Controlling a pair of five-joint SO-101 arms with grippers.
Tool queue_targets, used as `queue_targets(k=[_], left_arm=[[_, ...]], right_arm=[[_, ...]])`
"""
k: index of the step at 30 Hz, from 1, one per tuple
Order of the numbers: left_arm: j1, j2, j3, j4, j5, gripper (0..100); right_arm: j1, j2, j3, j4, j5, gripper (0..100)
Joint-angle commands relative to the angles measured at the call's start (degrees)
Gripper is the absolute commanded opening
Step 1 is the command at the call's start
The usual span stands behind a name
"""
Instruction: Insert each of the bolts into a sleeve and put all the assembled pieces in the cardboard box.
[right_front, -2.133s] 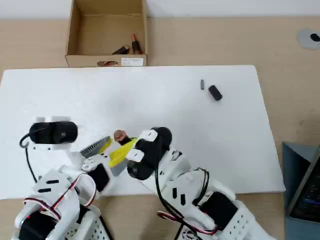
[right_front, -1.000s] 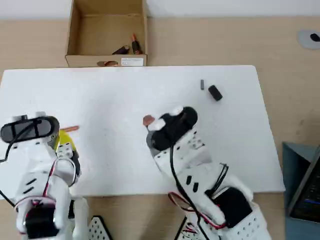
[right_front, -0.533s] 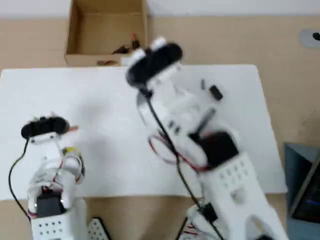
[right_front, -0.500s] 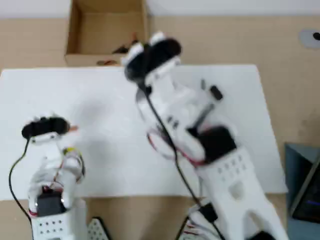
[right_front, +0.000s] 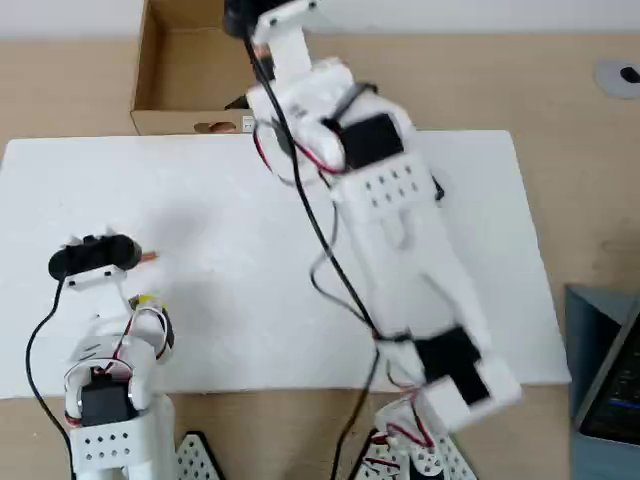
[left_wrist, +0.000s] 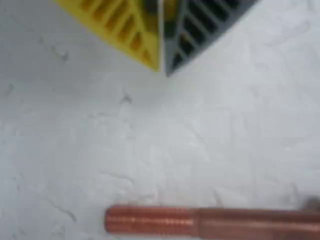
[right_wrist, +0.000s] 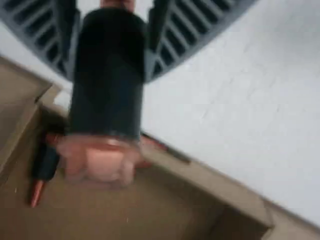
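Note:
My right gripper (right_wrist: 111, 40) is shut on a black sleeve (right_wrist: 107, 75) with a copper bolt head (right_wrist: 102, 160) sticking out of its lower end. It hangs above the cardboard box (right_wrist: 200, 180), inside the near wall. An assembled piece (right_wrist: 45, 165) lies on the box floor. From above, the right arm (right_front: 340, 140) stretches across the white mat to the box (right_front: 190, 122). My left gripper (left_wrist: 162, 65) is shut and holds nothing, just above the mat. A bare copper bolt (left_wrist: 200, 222) lies flat a short way from its tips, and beside the left arm's head (right_front: 95, 258) as a bolt (right_front: 148, 257).
The white mat (right_front: 200, 210) covers most of the wooden table. A dark assembled piece (right_front: 238, 101) rests in the box's near right corner. A dark device (right_front: 610, 370) sits at the table's right edge.
The right arm swung from the mat's middle up to the box, carrying the sleeved bolt. The left arm drew back to the left and settled by the loose bolt.

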Motion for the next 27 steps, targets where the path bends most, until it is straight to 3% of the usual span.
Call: queue_targets(k=[1, 16, 27], left_arm=[[-0.2, -0.6, -0.1, -1.1, 0.4, 0], [-0.4, -0.6, -0.1, -1.1, 0.4, 0], [-0.5, -0.6, -0.1, -1.1, 0.4, 0]], right_arm=[[1.1, 7.0, -13.6, 0.1, 2.3, 0.9], [1.1, 35.2, -40.8, -0.4, 12.9, 0.9], [1.2, 56.6, -54.4, -12.5, 23.8, 1.2]])
